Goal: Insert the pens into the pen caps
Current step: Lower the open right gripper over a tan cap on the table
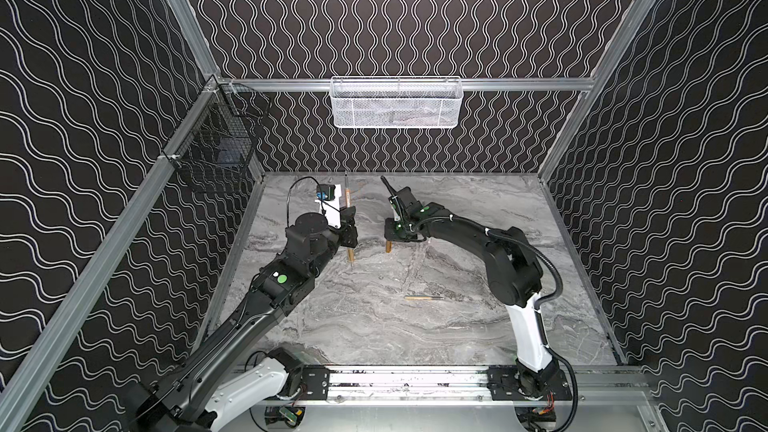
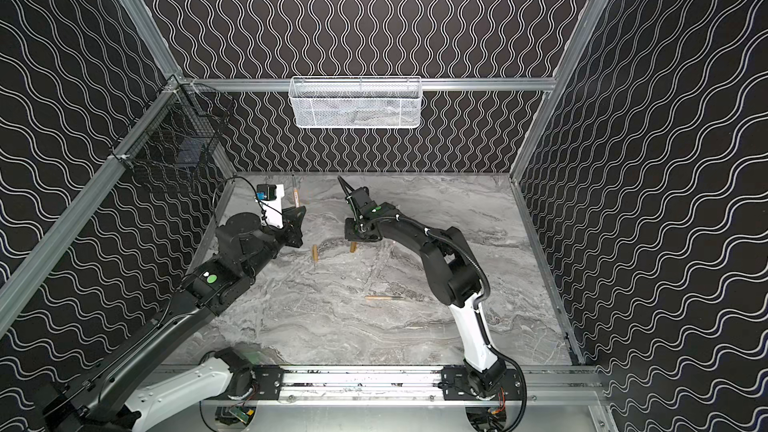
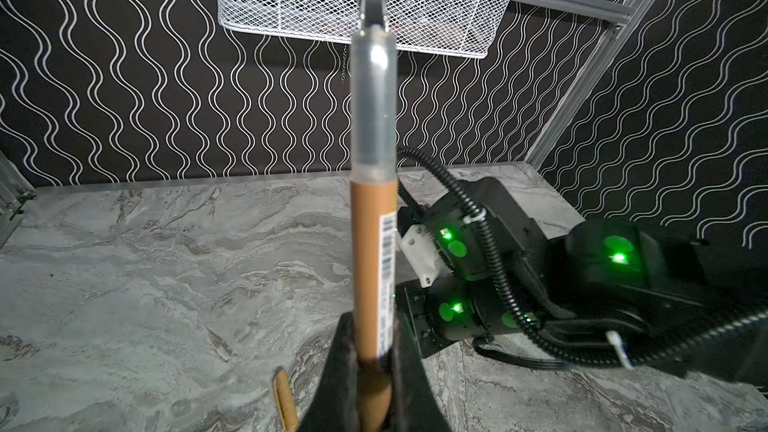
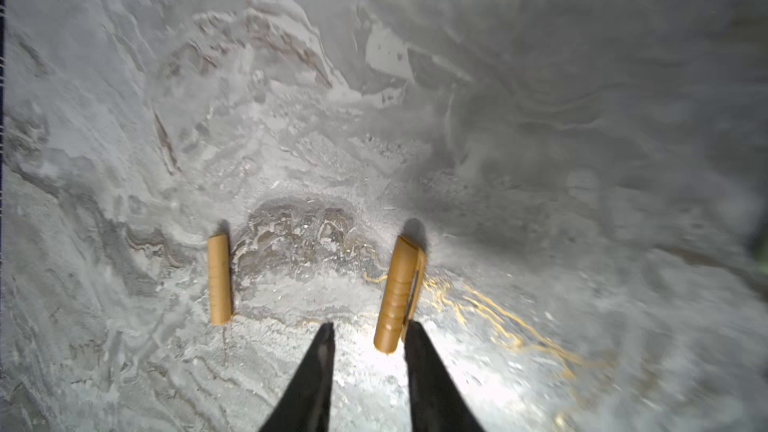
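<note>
My left gripper [image 1: 348,214] [image 3: 370,328] is shut on the lower barrel of a tan-brown pen [image 1: 346,195] [image 3: 372,243], which stands upright with its dark tip pointing up. Two tan-brown pen caps lie on the marble table. One cap [image 1: 351,254] [image 4: 219,280] lies near the left arm. The other cap [image 1: 388,246] [image 4: 399,292], with a clip, lies under my right gripper [image 1: 393,238] [image 4: 369,328]. That gripper is open and points down, with the cap still below and beyond its fingertips. A second tan pen [image 1: 424,297] lies flat mid-table.
A white mesh basket [image 1: 397,103] hangs on the back wall and a black wire basket [image 1: 216,147] on the left wall. Metal frame rails edge the marble table [image 1: 478,209]. The arms' base rail [image 1: 407,382] runs along the front.
</note>
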{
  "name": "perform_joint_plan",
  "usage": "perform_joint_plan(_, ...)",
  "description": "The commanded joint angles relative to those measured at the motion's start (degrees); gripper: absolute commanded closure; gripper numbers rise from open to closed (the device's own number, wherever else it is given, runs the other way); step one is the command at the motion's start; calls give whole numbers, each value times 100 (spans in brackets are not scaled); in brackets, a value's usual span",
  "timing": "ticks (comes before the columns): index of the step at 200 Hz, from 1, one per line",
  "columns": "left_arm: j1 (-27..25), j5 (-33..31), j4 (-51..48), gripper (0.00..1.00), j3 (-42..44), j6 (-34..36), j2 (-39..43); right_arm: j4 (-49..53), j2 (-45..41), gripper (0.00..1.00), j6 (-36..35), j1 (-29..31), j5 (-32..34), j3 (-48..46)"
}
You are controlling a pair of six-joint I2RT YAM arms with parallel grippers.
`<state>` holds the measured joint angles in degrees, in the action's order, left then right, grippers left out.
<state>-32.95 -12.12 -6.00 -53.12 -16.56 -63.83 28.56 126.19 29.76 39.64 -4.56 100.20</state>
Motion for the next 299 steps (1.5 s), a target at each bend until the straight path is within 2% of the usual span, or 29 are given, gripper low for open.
perform_joint_plan(1,2,249,328,100,101,-178,70,317,176,67,-97,8,-128,181)
perform_joint_plan(38,8,926,838,100,327,-209,186,369,231,66,-124,11,40,176)
perform_joint_plan(91,8,1388,1024,100,348,-221,112,318,171,67,-162,9,51,17)
perform_joint_plan(109,8,1394,957,100,303,-321,7,318,189,74,-198,9,105,27)
perform_joint_plan(124,-1,1433,953,100,286,-314,-32,480,311,77,-284,9,139,208)
perform_joint_plan(218,8,1532,962,100,268,-281,7,588,459,84,-353,1,227,412)
perform_joint_plan(299,7,1584,964,100,250,-250,-41,555,558,82,-423,-36,21,457)
